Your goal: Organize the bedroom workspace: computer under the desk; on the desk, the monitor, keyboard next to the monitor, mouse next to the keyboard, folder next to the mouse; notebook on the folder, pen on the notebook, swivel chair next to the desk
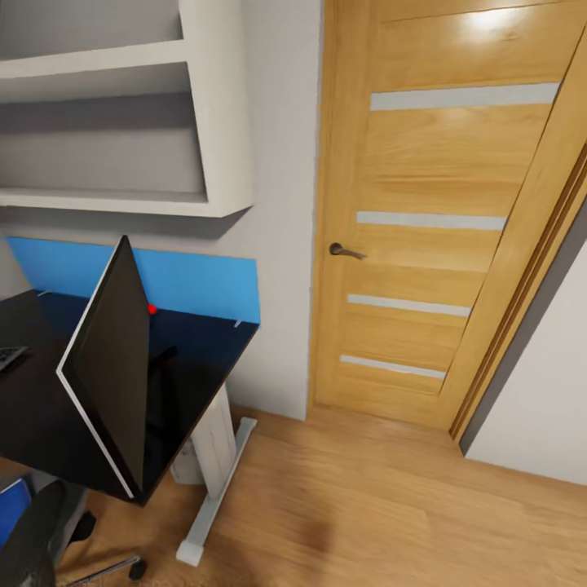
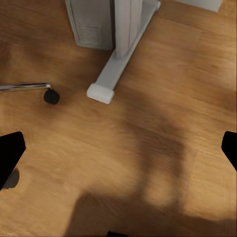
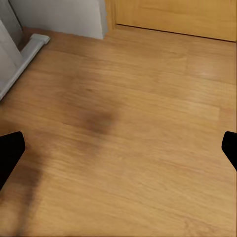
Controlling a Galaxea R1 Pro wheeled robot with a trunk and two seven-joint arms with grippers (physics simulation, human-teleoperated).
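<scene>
Just one monitor (image 1: pixel 110 367), one desk (image 1: pixel 204 342).

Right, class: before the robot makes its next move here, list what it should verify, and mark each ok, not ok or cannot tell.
1. Monitor on the desk: ok.
2. Keyboard beside the monitor: cannot tell, just a sliver shows at the frame edge.
3. Folder moved onto the desk: not ok, it sits low by the swivel chair.
4. Left gripper jaws free: ok, open, holding nothing.
5. Right gripper jaws free: ok, open.
</scene>
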